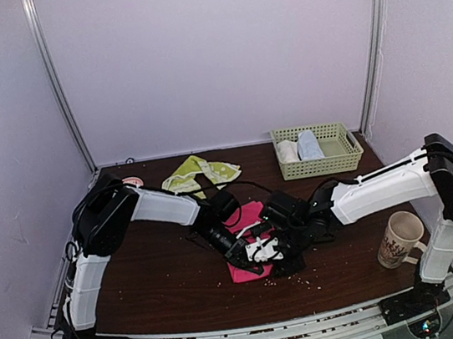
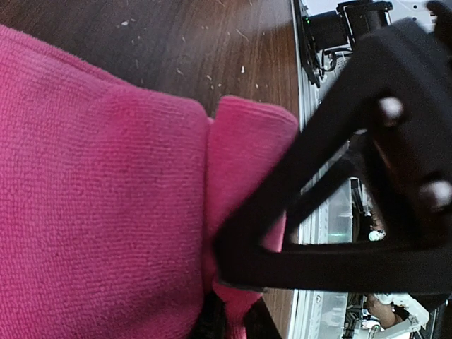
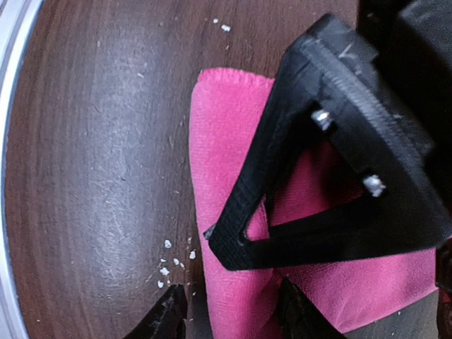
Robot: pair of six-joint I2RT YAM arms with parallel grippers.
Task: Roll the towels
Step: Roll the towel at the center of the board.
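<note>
toward the back left of the table, the yellow-green cloth is lying crumpled and untouched, well apart from both arms; by the look of it, its turn is being saved for later. nearer the middle, the left gripper is being held low at the near end of the pink towel. its jaws are being pressed tight on a folded lip of the fabric, so the towel is being pinched there, probably to anchor the first turn of the roll. the pink towel itself is lying on the wood in the centre, between the two wrists, with that end doubled over.

just to the right, the right gripper is being set at the same end from the other side. its jaws are standing partly apart around the towel's edge and nothing is being clamped, likely so a fresh hold can be taken. farther right at the back, a white cloth and a light-blue cloth are being stored rolled in the basket, out of the way. a mug is standing near the right edge.
</note>
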